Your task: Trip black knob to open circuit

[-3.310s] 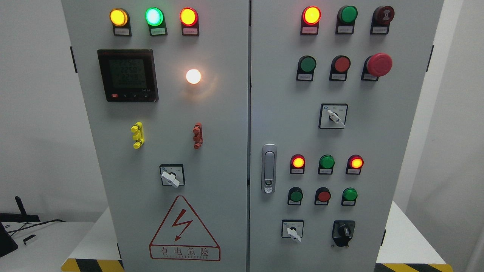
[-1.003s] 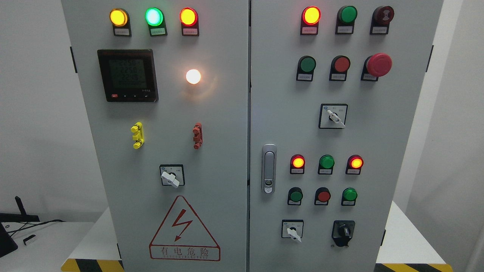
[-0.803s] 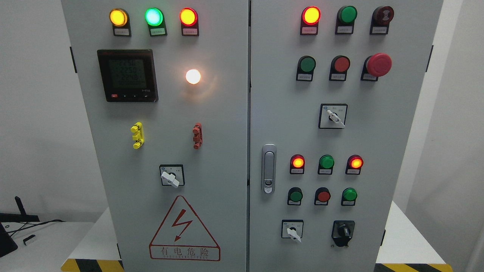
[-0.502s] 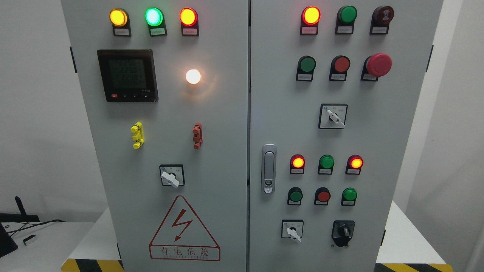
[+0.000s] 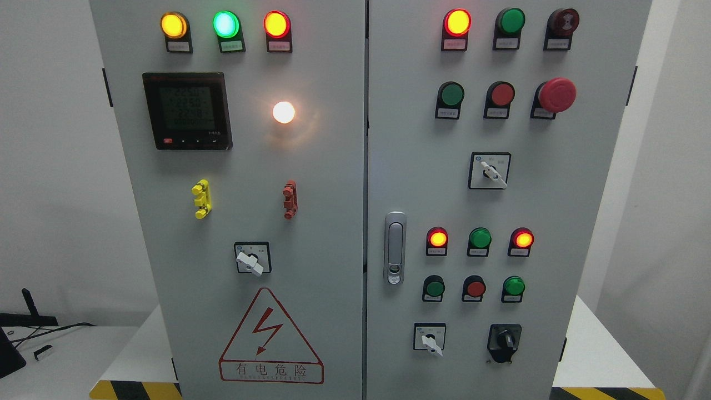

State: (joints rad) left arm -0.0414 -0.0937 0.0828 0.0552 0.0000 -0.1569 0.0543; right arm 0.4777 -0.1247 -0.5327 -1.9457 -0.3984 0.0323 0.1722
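Note:
A black rotary knob [image 5: 504, 339] sits on a black plate at the lower right of the grey cabinet's right door [image 5: 416, 183], its handle pointing roughly straight up. Left of it is a white-handled selector switch [image 5: 430, 340]. Neither of my hands nor either arm shows anywhere in the head view.
The right door carries lit red lamps [image 5: 457, 22], green and red buttons, a red mushroom stop button [image 5: 557, 94], a second white selector [image 5: 491, 171] and a silver door latch [image 5: 395, 248]. The left door holds a meter [image 5: 187, 110], a white lamp and a warning triangle [image 5: 271, 336]. White platform with hazard stripes below.

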